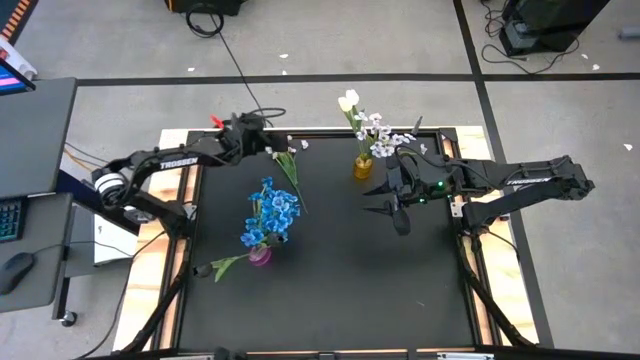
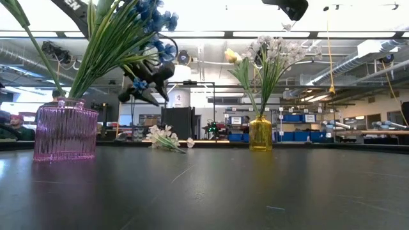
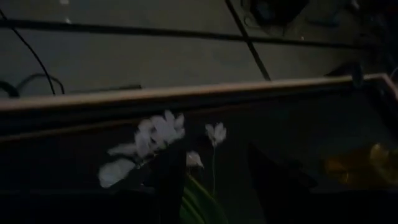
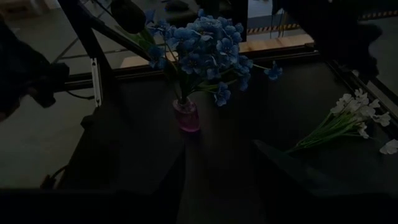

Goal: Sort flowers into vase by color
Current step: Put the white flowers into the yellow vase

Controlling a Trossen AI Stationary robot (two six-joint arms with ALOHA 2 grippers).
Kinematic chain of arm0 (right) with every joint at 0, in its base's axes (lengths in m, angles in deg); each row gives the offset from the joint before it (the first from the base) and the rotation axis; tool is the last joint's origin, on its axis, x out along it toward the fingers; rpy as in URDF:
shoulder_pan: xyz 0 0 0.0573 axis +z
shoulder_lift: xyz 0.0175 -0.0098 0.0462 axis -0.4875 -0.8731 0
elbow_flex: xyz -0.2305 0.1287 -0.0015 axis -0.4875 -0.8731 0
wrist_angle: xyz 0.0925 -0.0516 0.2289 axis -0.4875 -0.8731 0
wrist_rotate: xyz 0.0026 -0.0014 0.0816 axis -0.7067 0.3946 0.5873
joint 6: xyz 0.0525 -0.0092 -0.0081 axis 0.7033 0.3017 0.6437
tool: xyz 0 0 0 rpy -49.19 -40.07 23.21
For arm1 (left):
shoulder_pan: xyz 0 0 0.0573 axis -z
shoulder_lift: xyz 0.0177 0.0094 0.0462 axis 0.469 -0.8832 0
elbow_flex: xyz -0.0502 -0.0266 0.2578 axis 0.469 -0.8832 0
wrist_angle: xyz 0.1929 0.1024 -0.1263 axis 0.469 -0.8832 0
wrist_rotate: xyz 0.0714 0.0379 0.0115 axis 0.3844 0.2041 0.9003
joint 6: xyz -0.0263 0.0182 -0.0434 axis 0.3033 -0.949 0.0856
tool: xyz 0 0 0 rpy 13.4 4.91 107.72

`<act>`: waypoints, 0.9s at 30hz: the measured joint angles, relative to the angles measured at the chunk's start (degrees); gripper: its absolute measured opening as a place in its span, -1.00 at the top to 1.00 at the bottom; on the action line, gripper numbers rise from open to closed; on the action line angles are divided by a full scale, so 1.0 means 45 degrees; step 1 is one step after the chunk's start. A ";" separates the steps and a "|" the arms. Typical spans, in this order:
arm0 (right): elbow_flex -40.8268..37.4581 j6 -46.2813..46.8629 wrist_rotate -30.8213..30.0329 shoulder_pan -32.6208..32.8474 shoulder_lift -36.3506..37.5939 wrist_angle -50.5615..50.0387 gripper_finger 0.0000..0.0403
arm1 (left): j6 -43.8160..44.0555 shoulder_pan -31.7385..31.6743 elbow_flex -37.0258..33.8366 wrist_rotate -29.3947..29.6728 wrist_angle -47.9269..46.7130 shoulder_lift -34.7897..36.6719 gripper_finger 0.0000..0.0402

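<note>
While the left hand (image 1: 262,140), on an arm lettered TROSSEN, hung with fingers parted and empty above the white blossom spray (image 1: 287,163) lying near the far edge of the black desk (image 1: 330,270), the right hand (image 1: 384,199) hovered open and empty just beside the yellow vase (image 1: 363,166) of white tulip buds and white blossoms. The blue flowers (image 1: 270,214) stood in the pink vase (image 1: 260,255).

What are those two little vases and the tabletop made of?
The pink vase looks like ribbed tinted glass or clear plastic: light shines through its vertical ridges. The yellow vase seems smooth translucent amber glass, glossy. The table looks like a dark matte sheet, faintly reflective; its edge appears to be pale wood.
</note>
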 joint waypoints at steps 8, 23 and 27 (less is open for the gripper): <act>0.0000 0.0001 0.0000 -0.0004 0.0000 -0.0005 0.06 | 0.0960 0.0694 0.0000 -0.0050 0.0348 -0.1238 0.12; 0.0000 0.0001 0.0000 0.0000 0.0000 -0.0004 0.06 | 0.3135 0.1387 0.0000 0.0007 0.0837 -0.3287 0.12; 0.0000 -0.0002 0.0000 -0.0001 0.0000 -0.0003 0.06 | 0.3357 0.1406 0.0000 0.0036 0.0897 -0.3574 0.12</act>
